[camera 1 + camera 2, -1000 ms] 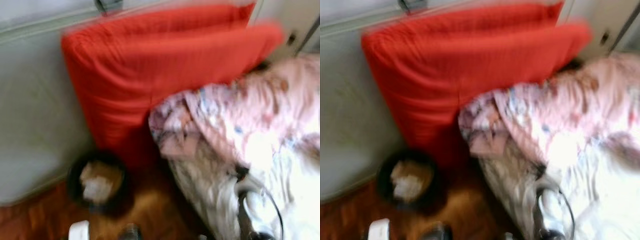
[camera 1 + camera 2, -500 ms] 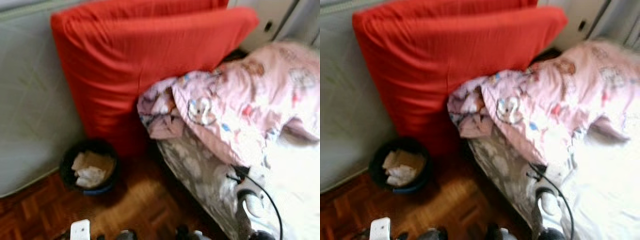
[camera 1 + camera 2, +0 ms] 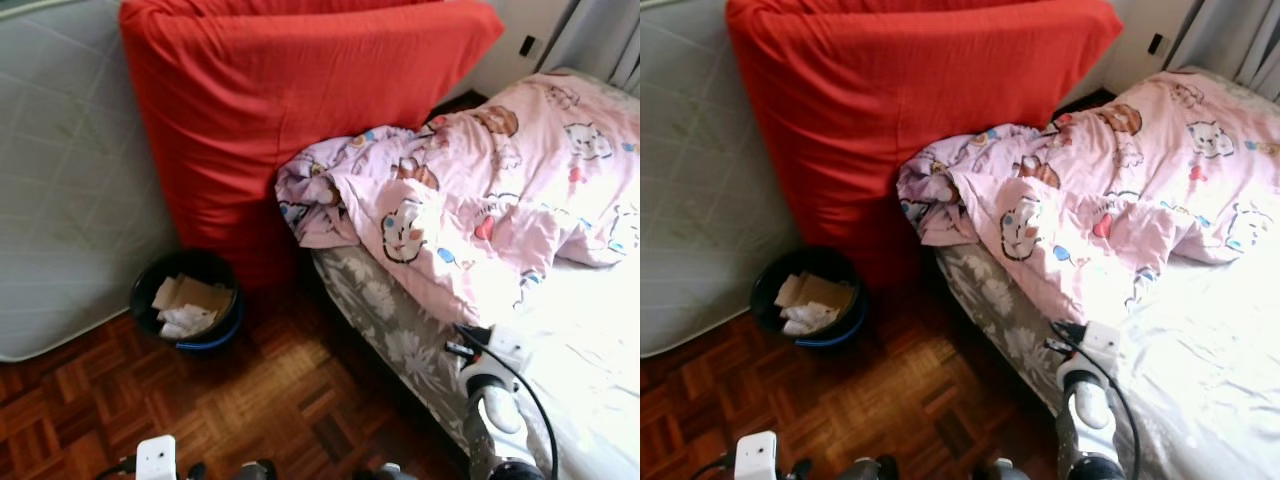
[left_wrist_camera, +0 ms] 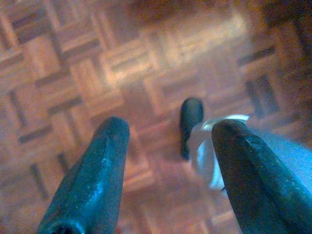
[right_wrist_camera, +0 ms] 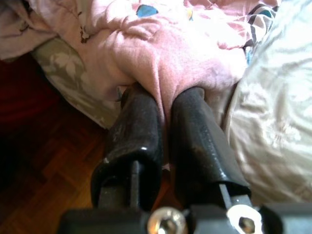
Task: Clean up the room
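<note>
Right wrist view has the right pincer (image 5: 163, 122) clamped on the pink duvet's (image 3: 480, 190) edge at the bed's (image 3: 590, 340) five o'clock; pull smoothly, left pincer (image 4: 168, 146) idle, parted.

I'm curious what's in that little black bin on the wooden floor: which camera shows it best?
The left eye view: the round black bin sits beside the red cushion, its crumpled paper and card plainly lit. The right eye view shows the same bin nearer its left edge. The left wrist view looks at parquet floor, the right wrist view at the pink cartoon-print duvet.
</note>
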`<state>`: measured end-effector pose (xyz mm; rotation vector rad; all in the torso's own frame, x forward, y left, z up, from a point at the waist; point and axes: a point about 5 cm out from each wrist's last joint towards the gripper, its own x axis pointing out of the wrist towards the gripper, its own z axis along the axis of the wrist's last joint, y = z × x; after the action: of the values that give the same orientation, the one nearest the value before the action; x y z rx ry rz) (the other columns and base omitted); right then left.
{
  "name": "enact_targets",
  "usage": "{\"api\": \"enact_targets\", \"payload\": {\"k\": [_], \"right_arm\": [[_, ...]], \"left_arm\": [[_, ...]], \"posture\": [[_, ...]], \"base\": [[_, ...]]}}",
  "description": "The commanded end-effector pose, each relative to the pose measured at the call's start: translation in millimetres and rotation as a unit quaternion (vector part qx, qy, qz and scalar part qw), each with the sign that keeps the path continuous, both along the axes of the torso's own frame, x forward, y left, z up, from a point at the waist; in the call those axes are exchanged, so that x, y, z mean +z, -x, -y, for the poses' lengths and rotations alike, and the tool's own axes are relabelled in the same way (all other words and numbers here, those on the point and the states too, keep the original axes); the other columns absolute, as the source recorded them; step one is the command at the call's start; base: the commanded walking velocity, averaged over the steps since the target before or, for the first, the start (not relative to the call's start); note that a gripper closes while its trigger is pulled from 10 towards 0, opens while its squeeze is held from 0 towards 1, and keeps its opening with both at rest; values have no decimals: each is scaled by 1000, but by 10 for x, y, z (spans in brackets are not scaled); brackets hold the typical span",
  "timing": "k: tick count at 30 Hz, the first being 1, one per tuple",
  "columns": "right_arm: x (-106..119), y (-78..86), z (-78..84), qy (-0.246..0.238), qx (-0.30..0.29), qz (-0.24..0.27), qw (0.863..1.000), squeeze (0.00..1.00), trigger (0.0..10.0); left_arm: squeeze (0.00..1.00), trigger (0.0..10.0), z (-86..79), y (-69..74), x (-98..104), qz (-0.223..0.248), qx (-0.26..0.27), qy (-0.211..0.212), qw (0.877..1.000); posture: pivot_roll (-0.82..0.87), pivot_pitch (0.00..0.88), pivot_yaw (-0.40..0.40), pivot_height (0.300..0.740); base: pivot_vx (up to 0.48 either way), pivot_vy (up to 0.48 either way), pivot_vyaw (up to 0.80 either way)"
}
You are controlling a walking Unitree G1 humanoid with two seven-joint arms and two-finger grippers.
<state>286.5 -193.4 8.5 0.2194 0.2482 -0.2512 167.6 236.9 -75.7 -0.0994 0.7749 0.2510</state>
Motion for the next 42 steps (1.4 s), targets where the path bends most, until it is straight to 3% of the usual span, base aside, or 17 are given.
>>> {"api": "enact_targets", "payload": {"k": [1, 8, 23, 35, 39, 41, 42], "right_arm": [[-29, 56, 71, 8, -8, -2, 1000, 0, 10000], [3, 45, 43, 15, 4, 14, 1000, 0, 10000], [352, -124, -188, 59, 77, 121, 988, 0, 10000], [716, -83, -124, 116, 62, 207, 969, 0, 10000], [756, 2, -46, 134, 43, 210, 967, 0, 10000], [616, 80, -8, 129, 45, 175, 975, 0, 10000], [441, 168, 18, 118, 48, 132, 983, 0, 10000]], "left_arm": [[0, 10000, 45, 122, -70, -23, -2, 7, 1000], [0, 10000, 58, 108, -67, -21, -4, 7, 1000], [0, 10000, 95, 95, -63, -16, -16, 2, 1000], [0, 10000, 104, 76, -53, -10, -20, -1, 1000], [0, 10000, 111, 70, -52, -9, -21, -1, 1000], [0, 10000, 115, 68, -52, -10, -23, -1, 1000], [0, 10000, 125, 62, -52, -10, -27, -1, 1000]], "posture": [[26, 182, -29, 740], [27, 180, -31, 740], [22, 192, -35, 740], [19, 192, -40, 740], [18, 191, -43, 740], [8, 190, -44, 740], [11, 190, -44, 740]], "base": [[-296, 0, 0], [-298, 0, 0], [0, 0, 0], [0, 0, 0], [0, 0, 0], [0, 0, 0], [0, 0, 0]]}}
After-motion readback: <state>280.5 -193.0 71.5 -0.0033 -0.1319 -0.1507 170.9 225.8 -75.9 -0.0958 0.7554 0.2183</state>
